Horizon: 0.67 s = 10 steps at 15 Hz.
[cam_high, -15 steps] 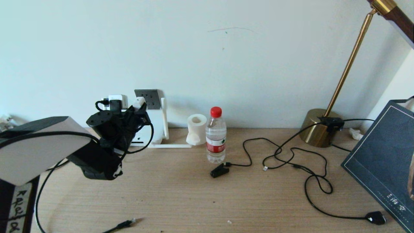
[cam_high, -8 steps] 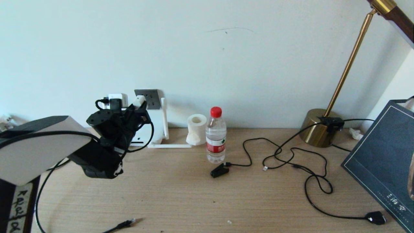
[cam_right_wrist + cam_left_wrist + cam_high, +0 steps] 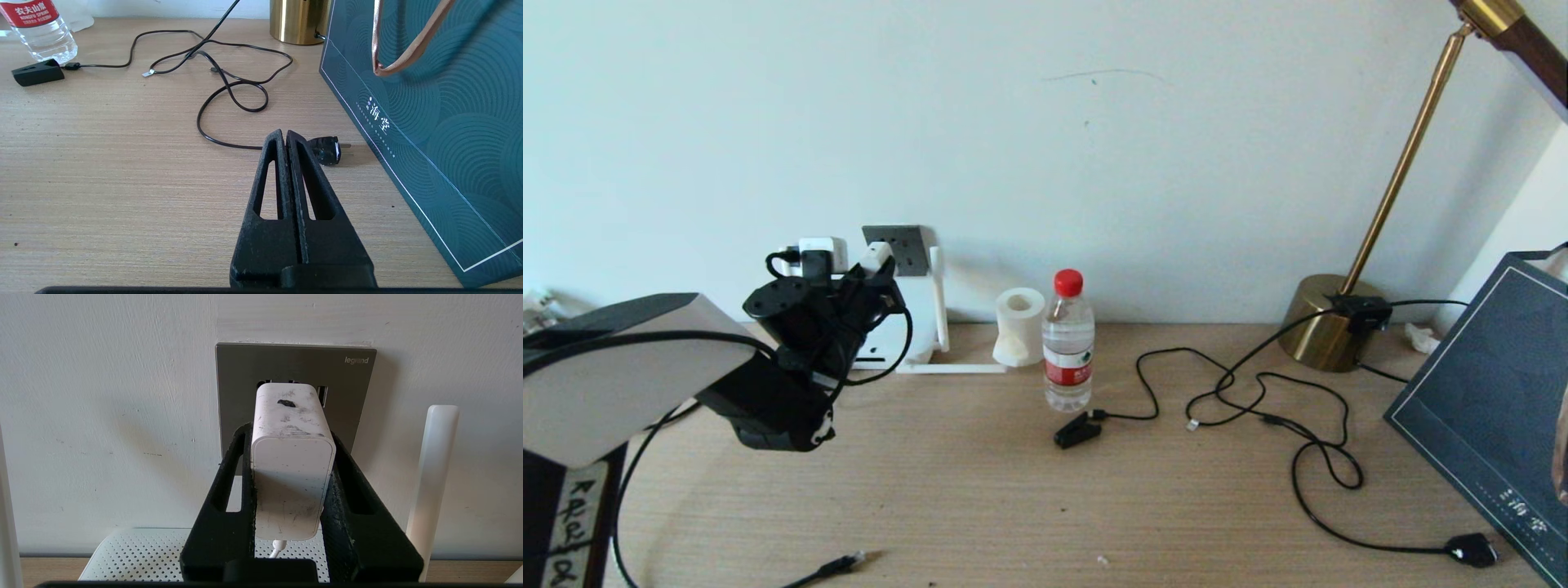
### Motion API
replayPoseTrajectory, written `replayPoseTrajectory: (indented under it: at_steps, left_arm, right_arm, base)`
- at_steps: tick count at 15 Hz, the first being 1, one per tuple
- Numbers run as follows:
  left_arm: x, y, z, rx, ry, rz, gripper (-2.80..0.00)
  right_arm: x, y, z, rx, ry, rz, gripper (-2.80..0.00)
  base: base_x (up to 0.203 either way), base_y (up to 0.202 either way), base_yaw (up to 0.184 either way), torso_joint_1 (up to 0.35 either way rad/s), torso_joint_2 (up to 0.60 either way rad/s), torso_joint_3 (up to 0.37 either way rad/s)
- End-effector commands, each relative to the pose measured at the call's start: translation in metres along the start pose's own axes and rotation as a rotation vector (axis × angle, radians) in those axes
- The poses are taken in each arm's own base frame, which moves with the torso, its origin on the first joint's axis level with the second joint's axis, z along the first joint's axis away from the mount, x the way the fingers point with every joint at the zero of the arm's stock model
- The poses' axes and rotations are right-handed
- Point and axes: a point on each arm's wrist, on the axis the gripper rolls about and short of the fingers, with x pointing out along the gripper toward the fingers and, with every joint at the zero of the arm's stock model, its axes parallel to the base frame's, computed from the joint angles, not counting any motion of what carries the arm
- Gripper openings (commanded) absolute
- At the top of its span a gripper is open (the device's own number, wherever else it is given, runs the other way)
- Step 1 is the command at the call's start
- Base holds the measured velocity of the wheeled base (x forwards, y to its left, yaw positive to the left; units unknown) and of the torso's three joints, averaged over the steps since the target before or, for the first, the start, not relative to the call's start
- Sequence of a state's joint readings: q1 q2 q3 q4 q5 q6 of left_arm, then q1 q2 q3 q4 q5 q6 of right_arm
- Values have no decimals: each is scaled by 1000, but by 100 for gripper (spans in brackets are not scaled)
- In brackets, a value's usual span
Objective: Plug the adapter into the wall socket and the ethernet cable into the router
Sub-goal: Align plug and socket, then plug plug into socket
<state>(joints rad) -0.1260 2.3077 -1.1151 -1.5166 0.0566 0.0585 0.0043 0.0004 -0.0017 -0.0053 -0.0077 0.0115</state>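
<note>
My left gripper (image 3: 290, 433) is shut on the adapter (image 3: 291, 465), a white block with its thin white cord hanging from the rear. The block's front end sits at the upper holes of the dark grey wall socket (image 3: 245, 367); its prongs are hidden. In the head view the adapter (image 3: 876, 256) is at the wall socket's (image 3: 903, 243) lower left edge. The white router (image 3: 135, 551) lies below, one antenna (image 3: 433, 477) upright beside the gripper. The ethernet cable's plug (image 3: 845, 562) lies loose at the table's front left. My right gripper (image 3: 285, 134) hovers shut and empty over the table.
A water bottle (image 3: 1067, 343), a paper roll (image 3: 1019, 325) and a black clip on thin wire (image 3: 1076, 429) are mid-table. The brass lamp base (image 3: 1327, 322), a dark teal bag (image 3: 1494, 408) and a chunky black plug (image 3: 327, 150) are at the right. The white block (image 3: 821, 249) seen left of the socket is my left wrist camera.
The left gripper with the adapter has not moved. Nothing else has moved either.
</note>
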Motion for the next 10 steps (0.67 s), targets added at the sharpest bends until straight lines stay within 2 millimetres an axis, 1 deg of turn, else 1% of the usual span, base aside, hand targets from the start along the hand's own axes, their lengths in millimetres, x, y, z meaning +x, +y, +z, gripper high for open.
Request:
replayPoseTrajectory:
  at_steps: [1,4,10]
  left_arm:
    - [0,0,0,1,-6,1,-280]
    - [8,0,2,0,-25,5,-280]
    - [8,0,-5,0,-7,9,-280]
  right_arm:
    - [0,0,0,1,-1,0,-280]
    - [0,0,0,1,-1,0,-280]
    - [0,0,0,1,-1,0,-280]
  base:
    - [0,0,0,0,0,0]
    - [0,0,0,0,0,0]
    - [0,0,0,0,0,0]
